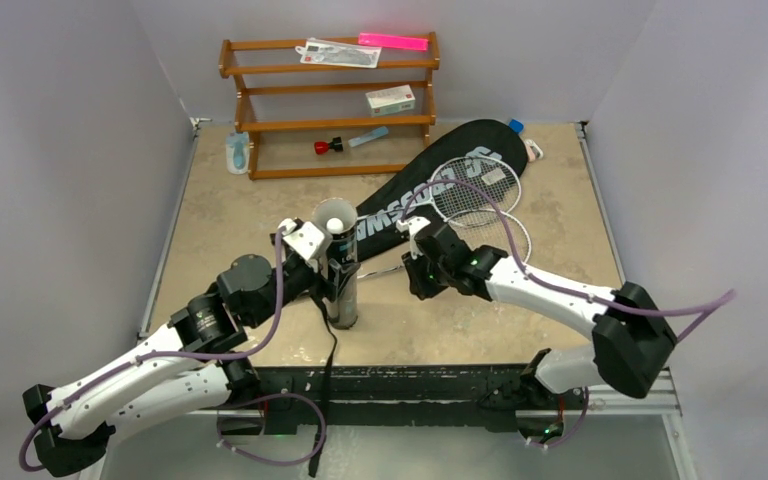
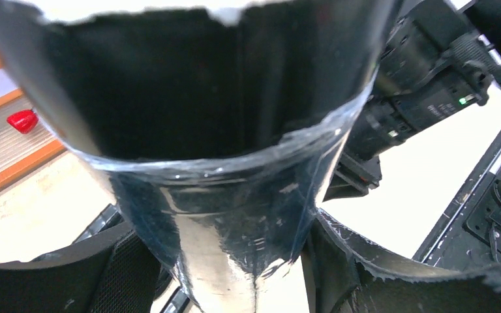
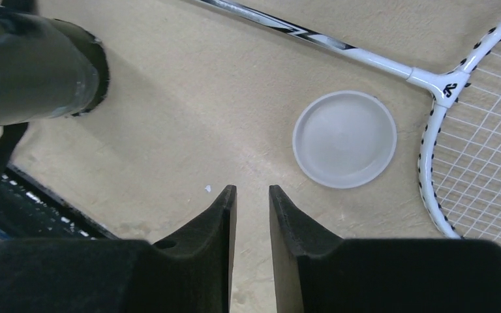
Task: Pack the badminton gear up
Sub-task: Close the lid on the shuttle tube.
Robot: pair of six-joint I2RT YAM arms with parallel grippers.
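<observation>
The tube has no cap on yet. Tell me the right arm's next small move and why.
Probably slide the right jaws over the clear lid and widen them. They hover empty and barely apart beside it, while the left jaws hold the open tube upright.

White lettering, CROSSWAY, only partly legible, runs along the long black racket bag [image 1: 430, 182] lying beyond the right gripper [image 3: 251, 190].

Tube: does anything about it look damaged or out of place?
The tube, upright in the left gripper, has no cap; a translucent lid lies on the table beside a racket. The tube's dark wrap looks ragged at its end.
</observation>
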